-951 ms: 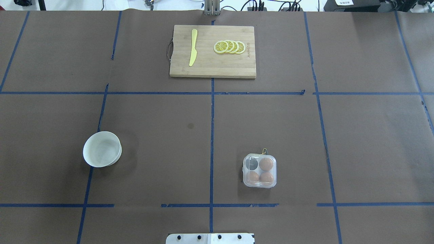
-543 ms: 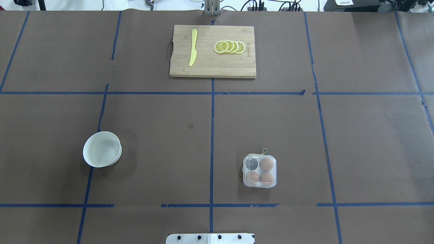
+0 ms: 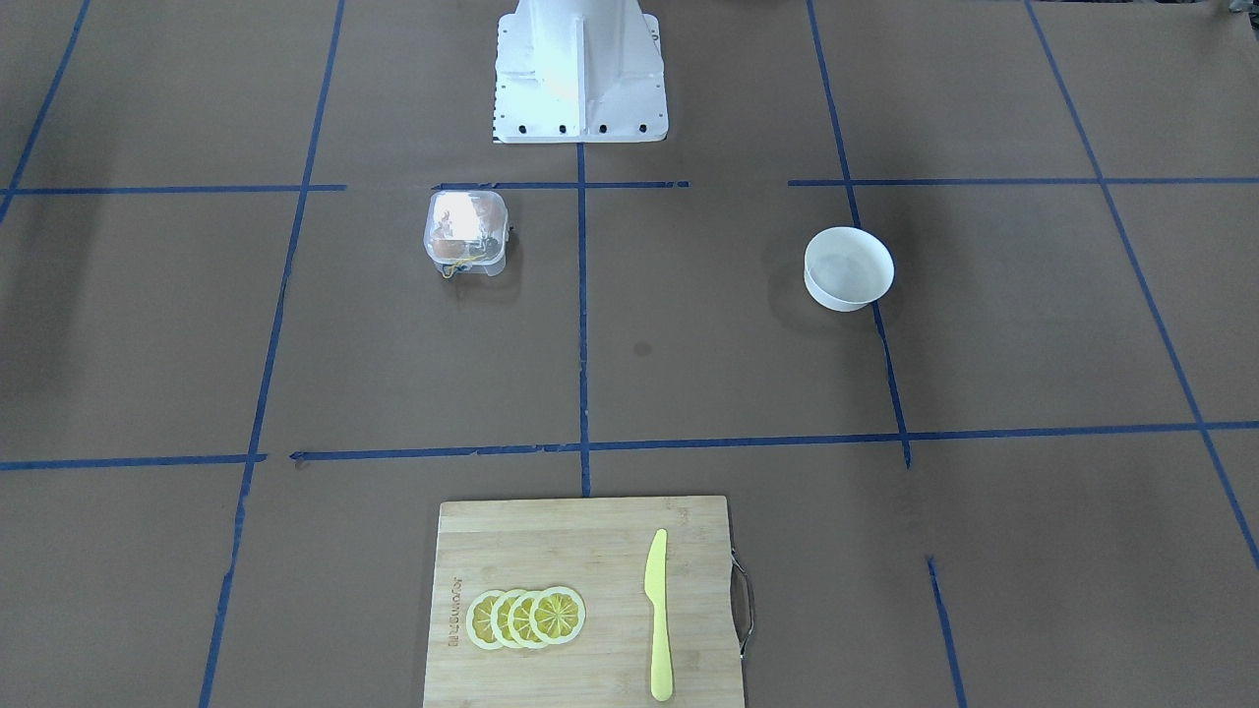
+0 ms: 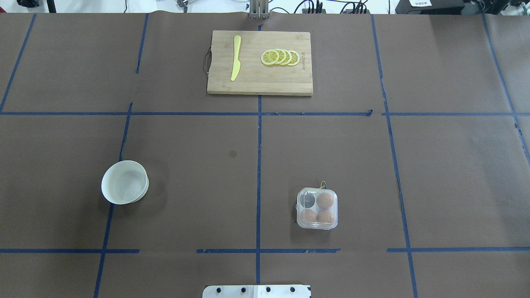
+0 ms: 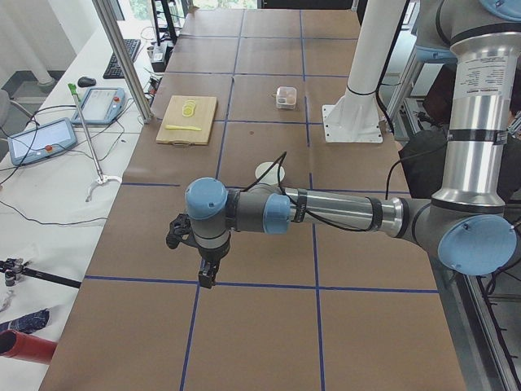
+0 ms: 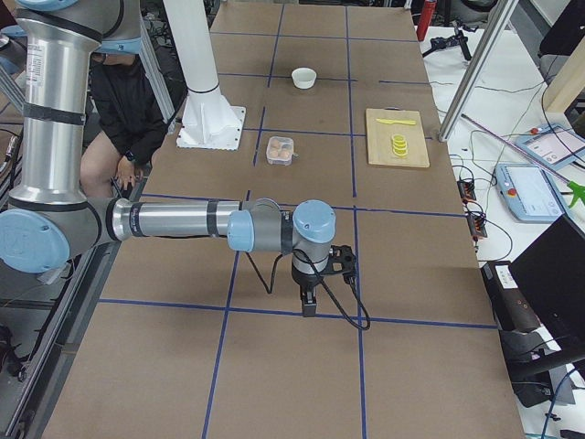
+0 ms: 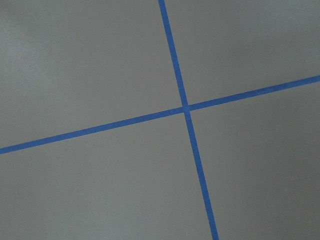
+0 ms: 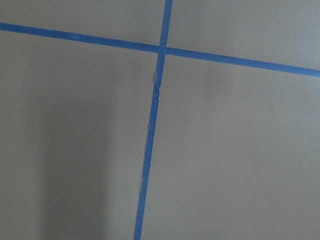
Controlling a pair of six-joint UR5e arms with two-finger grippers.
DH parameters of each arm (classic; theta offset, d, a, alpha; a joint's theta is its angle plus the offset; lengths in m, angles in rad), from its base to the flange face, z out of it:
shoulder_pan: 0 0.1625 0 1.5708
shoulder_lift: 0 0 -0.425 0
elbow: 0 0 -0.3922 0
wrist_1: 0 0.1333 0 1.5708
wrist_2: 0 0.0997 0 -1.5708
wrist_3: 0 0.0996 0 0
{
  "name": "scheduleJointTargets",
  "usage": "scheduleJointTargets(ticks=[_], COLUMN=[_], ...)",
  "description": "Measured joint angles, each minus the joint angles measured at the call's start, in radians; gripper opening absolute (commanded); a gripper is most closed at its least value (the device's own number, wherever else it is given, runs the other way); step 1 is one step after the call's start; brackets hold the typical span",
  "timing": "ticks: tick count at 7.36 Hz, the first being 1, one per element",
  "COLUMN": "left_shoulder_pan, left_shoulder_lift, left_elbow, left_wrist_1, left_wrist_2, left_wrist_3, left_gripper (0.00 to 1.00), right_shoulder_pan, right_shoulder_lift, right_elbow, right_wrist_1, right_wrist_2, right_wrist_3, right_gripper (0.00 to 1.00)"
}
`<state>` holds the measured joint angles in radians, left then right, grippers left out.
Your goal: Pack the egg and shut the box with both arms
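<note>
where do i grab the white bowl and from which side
On the white bowl, probably the rim: come straight down, one finger inside the wall, one outside. It stands upright, open and apparently empty, with a round outside.

Eggs [image 4: 325,200] 3; lemon slices [image 4: 280,57] 4; box [image 4: 316,226], bowl [image 4: 124,182], board [image 4: 265,80], knife [image 4: 236,58] 1 each; arms [image 5: 342,213] 2

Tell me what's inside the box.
Three eggs fill three cells of the box; the fourth cell looks dark, no egg visible. It's empty.
</note>
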<state>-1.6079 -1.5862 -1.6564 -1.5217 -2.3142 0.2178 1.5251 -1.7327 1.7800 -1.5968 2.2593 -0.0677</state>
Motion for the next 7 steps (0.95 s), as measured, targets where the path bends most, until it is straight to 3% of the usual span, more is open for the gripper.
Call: scheduleJointTargets(ticks=[7], left_shoulder_pan=[0.0], left_shoulder_lift=[0.0], left_elbow=[0.001], left_wrist_1=[0.0], left_wrist_2=[0.0], left_wrist_3=[0.0], left_gripper=[1.0], right_shoulder_pan=[0.012], right_shoulder_lift=[-0.022], right_elbow=[0.004], right_wrist_1=[0.043], right_wrist_2=[-0.019], right_wrist_3=[0.012], right_gripper=[1.0])
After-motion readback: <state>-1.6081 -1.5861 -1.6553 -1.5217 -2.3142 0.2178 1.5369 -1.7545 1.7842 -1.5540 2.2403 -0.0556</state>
